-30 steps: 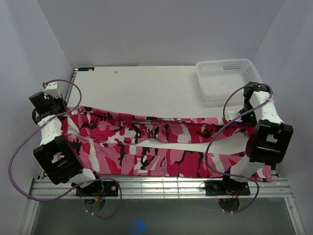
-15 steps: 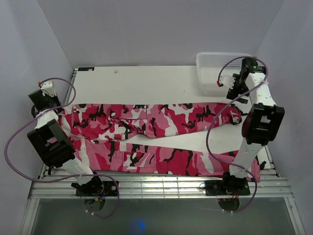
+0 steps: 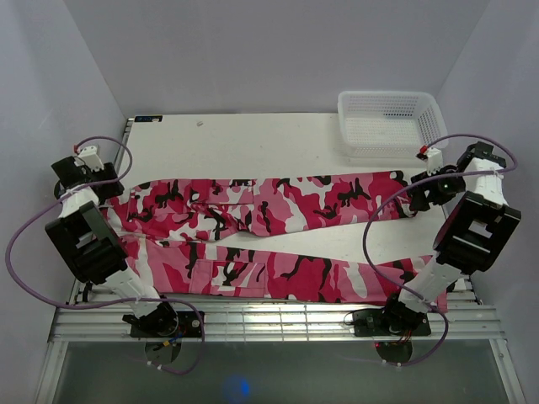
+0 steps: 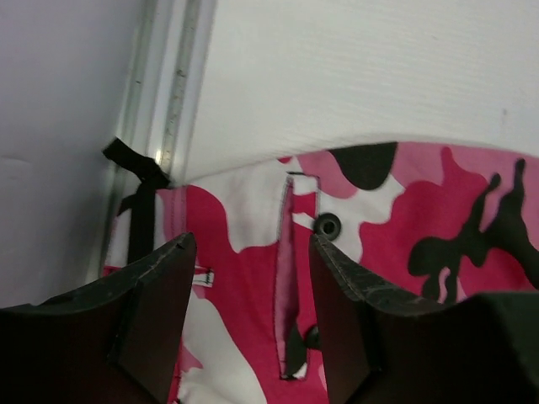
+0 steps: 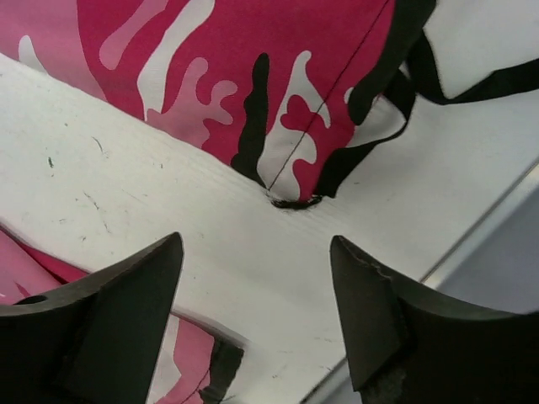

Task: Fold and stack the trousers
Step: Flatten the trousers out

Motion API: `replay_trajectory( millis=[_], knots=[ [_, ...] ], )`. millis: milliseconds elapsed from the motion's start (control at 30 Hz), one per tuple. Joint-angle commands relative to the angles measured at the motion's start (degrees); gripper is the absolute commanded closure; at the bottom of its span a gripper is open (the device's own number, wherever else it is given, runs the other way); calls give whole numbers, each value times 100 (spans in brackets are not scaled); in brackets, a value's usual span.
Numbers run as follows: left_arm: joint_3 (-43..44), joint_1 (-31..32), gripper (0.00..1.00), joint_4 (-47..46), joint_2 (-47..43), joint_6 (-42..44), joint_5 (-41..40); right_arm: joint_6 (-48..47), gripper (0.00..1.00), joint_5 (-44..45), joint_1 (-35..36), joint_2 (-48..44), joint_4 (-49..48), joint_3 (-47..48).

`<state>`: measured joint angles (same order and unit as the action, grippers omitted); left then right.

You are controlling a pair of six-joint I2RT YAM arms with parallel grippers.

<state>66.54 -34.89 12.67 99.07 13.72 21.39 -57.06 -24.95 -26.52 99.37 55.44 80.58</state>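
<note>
Where the left claw hangs over the left end of the table, its jaws stand well apart and grip nothing. Camouflage cloth of the trousers lies flat beneath and between the two fingers. This is the waist end: fly seam, a dark snap button, and a black strap trailing to the metal rail. Cannot tell whether the fingertips touch the cloth.

Right claw: jaws also wide, nothing between them. It sits over bare white tabletop, just beside the hem of the far leg. A black cord loops from that hem. No contact with the cloth visible.

Trousers lie spread lengthwise across the table, waist at the left, legs running right. Far leg ends near the right claw, on the near side of the white mesh basket and apart from it. Near leg runs along the table's front edge; its end passes under the right arm. A wedge of bare table opens between the two legs toward the right.
</note>
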Motion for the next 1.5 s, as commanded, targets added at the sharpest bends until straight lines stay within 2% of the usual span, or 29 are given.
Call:
replay_trajectory(
  millis=[0, 33, 133, 167, 200, 233, 300, 367, 633, 800, 900, 933, 1067, 1100, 1133, 1200, 1233, 1267, 1300, 1333, 1400, 1433, 1467],
  knots=[
    [236, -8, 34, 944, -458, 455, 898, 889, 27, -1011, -116, 371, 28, -7],
    [315, 0, 34, 1235, -511, 718, 1181, 724, 33, -1081, -99, 433, 185, 72],
    [447, 9, 33, 2526, -634, 1719, 2288, -231, 36, -1030, -11, 548, 1204, 256],
    [621, 26, 33, 2991, -634, 2070, 2595, -540, 36, -812, 24, 531, 1423, 257],
    [710, 166, 33, 3866, -634, 2761, 2825, -883, 36, -662, 33, 470, 1826, 213],
    [754, 289, 33, 4206, -634, 3038, 3088, -1138, 36, -486, 42, 417, 1926, 152],
    [659, 814, 33, 4865, -739, 3461, 3222, -1675, 35, 100, 51, 155, 1953, -269],
    [283, 1516, 34, 4991, -1019, 3647, 3223, -2306, 30, 655, 51, -101, 1944, -855],
    [-694, 3654, 37, 4351, -1434, 3085, 2713, -3108, 30, 1457, 130, -840, 1944, -2386],
    [-1134, 4648, 37, 3570, -1408, 2461, 2012, -3083, 30, 1827, 130, -972, 1568, -2898],
    [-1468, 5106, 39, 3086, -1390, 2215, 1555, -3066, 36, 1862, 130, -1007, 1251, -2977],
    [-1538, 5228, 39, 3023, -1355, 2206, 1474, -3040, 44, 1853, 130, -990, 1180, -2969],
    [-1776, 5581, 43, 2891, -1180, 2232, 1403, -2987, 55, 1722, 174, -876, 1109, -2732],
    [-1794, 5599, 45, 2856, -1136, 2232, 1429, -2995, 58, 1713, 200, -867, 1101, -2705],
    [-1803, 5608, 47, 2838, -1100, 2232, 1464, -2995, 67, 1695, 226, -867, 1048, -2679],
    [-1785, 5616, 53, 2751, -978, 2223, 1509, -3057, 78, 1695, 262, -876, 987, -2635],
    [-1768, 5616, 61, 2706, -951, 2171, 1483, -3066, 87, 1713, 288, -876, 934, -2626],
    [-1750, 5616, 67, 2663, -933, 2162, 1413, -3101, 92, 1695, 288, -893, 907, -2609],
    [-1672, 5616, 72, 2636, -950, 2162, 1403, -3127, 92, 1669, 288, -919, 881, -2530],
    [-1636, 5616, 84, 2618, -994, 2153, 1377, -3136, 92, 1643, 279, -937, 863, -2477],
    [-1575, 5616, 95, 2461, -1152, 2092, 1228, -3189, 92, 1520, 288, -1025, 872, -2337],
    [-1557, 5616, 100, 2390, -1379, 2065, 1149, -3206, 92, 1458, 288, -1069, 846, -2188],
    [-1557, 5616, 100, 2285, -1520, 1969, 1061, -3232, 92, 1327, 288, -1156, 846, -2099]
  ],
)
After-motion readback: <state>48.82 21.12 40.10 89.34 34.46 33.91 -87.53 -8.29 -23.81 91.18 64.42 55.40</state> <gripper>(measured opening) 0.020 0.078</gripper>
